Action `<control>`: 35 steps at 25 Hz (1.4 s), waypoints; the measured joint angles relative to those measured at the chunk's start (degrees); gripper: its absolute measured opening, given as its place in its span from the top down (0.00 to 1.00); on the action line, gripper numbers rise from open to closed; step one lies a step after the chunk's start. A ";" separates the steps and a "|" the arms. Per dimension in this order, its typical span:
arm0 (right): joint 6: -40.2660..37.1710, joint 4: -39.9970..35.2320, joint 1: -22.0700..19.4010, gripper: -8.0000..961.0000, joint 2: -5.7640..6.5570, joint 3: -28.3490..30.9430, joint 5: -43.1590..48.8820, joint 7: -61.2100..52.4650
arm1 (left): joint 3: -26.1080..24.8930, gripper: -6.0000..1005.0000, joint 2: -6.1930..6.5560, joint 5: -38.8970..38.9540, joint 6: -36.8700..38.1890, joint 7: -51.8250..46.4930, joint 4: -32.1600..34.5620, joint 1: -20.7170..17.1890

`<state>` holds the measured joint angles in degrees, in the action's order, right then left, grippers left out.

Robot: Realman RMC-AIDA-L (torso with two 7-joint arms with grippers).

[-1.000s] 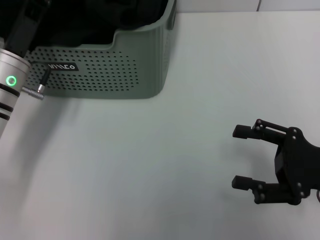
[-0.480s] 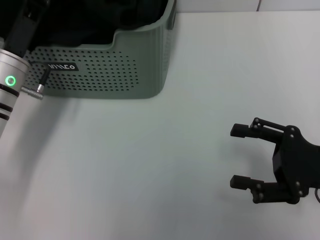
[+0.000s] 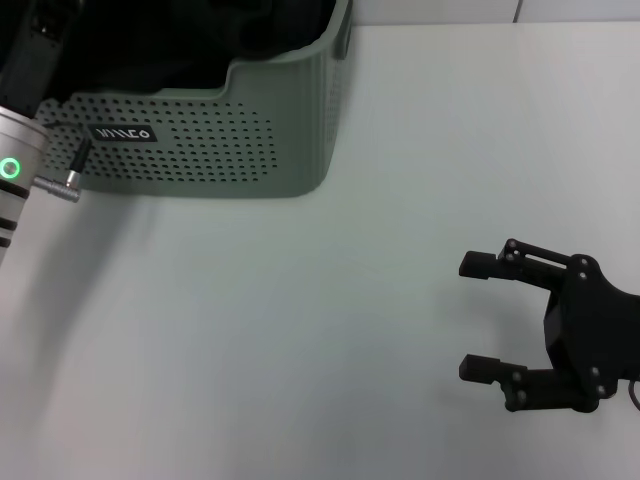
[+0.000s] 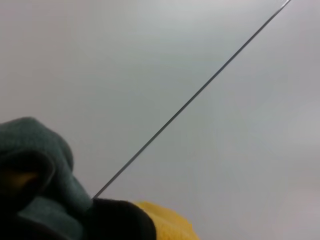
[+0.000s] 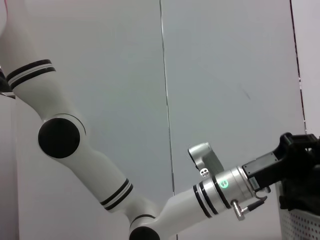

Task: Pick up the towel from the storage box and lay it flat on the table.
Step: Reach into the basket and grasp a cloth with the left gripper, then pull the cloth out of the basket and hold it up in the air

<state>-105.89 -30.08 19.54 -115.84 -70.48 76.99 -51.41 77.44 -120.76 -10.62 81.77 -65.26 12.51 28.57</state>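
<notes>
The storage box (image 3: 220,140), pale sage green with dotted walls and a black label (image 3: 123,133), stands at the table's (image 3: 250,330) far left. My left arm (image 3: 15,170) reaches over its near wall into the dark inside. The towel (image 4: 40,165) fills a corner of the left wrist view, crumpled close to the camera, dark green with a mustard yellow fold (image 4: 165,222). In the right wrist view the left gripper (image 5: 300,160) is a black mass above the box's corner (image 5: 300,225). My right gripper (image 3: 470,316) hovers open and empty over the table's near right.
Dark cloth (image 3: 200,40) lies inside the box. A silver connector (image 3: 70,180) sticks out from the left wrist in front of the box's wall. White wall panels (image 5: 225,75) stand behind the left arm. Bare white tabletop spreads between the box and the right gripper.
The left wrist has shifted slightly leftward along the box's near wall. The right gripper has kept its height and stays open.
</notes>
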 joint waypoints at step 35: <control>0.16 3.38 0.77 0.12 -0.12 0.43 -2.87 2.96 | 13.05 0.98 2.02 -12.78 35.11 -0.21 30.93 -11.74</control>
<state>-105.72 -26.71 20.31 -115.96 -70.05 74.11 -48.45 90.49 -118.73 -23.40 116.88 -65.47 43.44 16.83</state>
